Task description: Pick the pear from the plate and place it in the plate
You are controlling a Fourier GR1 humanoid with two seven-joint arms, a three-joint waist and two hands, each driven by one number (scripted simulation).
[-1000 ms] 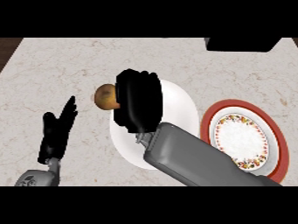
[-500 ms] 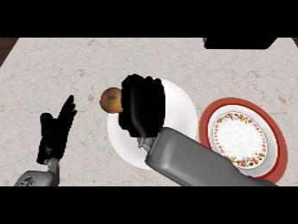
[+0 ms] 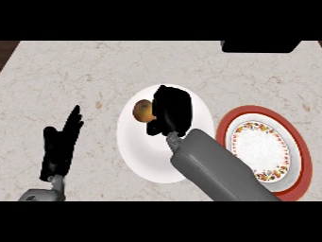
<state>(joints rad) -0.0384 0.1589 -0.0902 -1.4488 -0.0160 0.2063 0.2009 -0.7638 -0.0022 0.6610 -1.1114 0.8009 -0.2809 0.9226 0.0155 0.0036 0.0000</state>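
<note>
- Table (image 3: 87,71): pale speckled stone top, fills most of the view; dark strip along its 9 o'clock edge, up at the far corner.
- Right forearm (image 3: 216,172): grey, comes in from 5 o'clock, runs up toward the centre, crosses the white plate's 4 o'clock rim.
- White plate (image 3: 139,156): plain, round, at view centre; its 3 o'clock side is hidden under the arm and hand.
- Red plate (image 3: 296,142): red rim, white middle with a flowered ring, at 3 o'clock of the white plate, just beside it; its 7 o'clock part is hidden by the forearm.
- Left hand (image 3: 59,146): black, at 8 o'clock of the view, on the table side of the white plate and apart from it; fingers straight, pointing to 12-1 o'clock, nothing in it, resting.
- Right hand (image 3: 172,109): black, over the white plate's upper half; fingers curled against the pear from its 3 o'clock side, gripping it.
- Black box (image 3: 261,46): dark shape at 1 o'clock, cut by the top edge.
- Pear (image 3: 144,110): brown-yellow, over the white plate's 11 o'clock part, at 9 o'clock of the right hand and touching it; cannot tell if it rests on the plate or is lifted.
</note>
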